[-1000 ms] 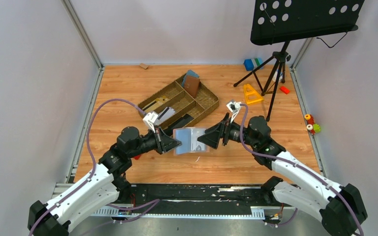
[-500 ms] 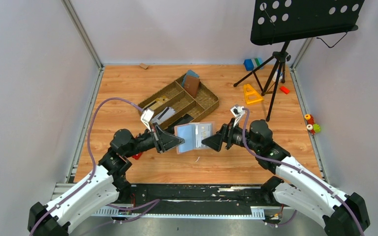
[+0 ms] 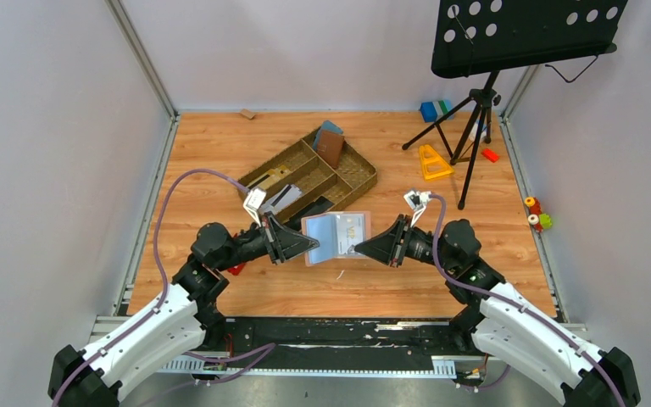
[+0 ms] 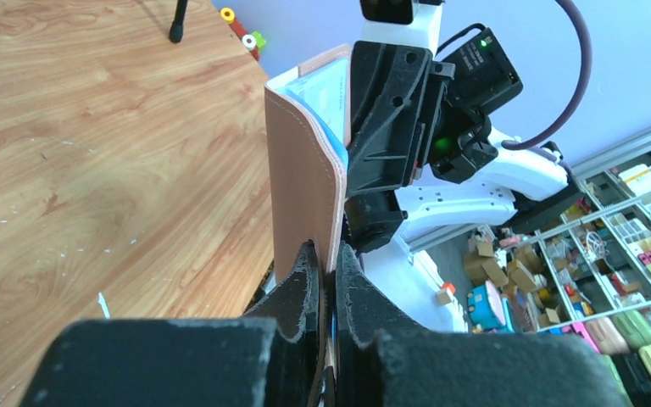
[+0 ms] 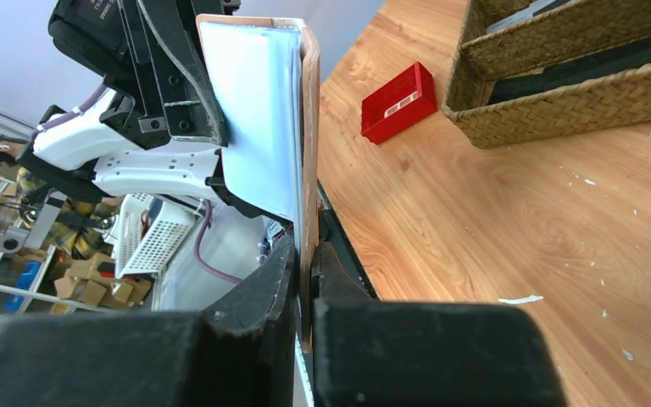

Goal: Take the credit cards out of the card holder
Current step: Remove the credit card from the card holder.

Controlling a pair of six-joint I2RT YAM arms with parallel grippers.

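Held up between my two arms, the card holder hangs open over the middle of the table, clear of the wood. Its blue-grey inside faces the overhead camera and its tan outside is turned down.

The left tool is clamped on the holder's left edge, and its wrist camera shows one finger pressed on the tan leather and the other on the blue-grey inside. The right tool is clamped on the opposite edge, biting the thin tan border just beside the pale card sleeves.

I judge the holder to be light, thin and soft at the fold, so it is likely to flop if one side lets go. The sleeves look slick. The cards should be stiff but hard to pinch, best taken by whatever edge stands proud of a pocket. I cannot tell from here how far any card sticks out.

The table is orange-toned wood with white flecks and scuffs. A woven tray sits just behind the holder, and a small red block lies near the left arm. In the far right corner is a black music stand with small toys around it — plain pale walls close in three sides.
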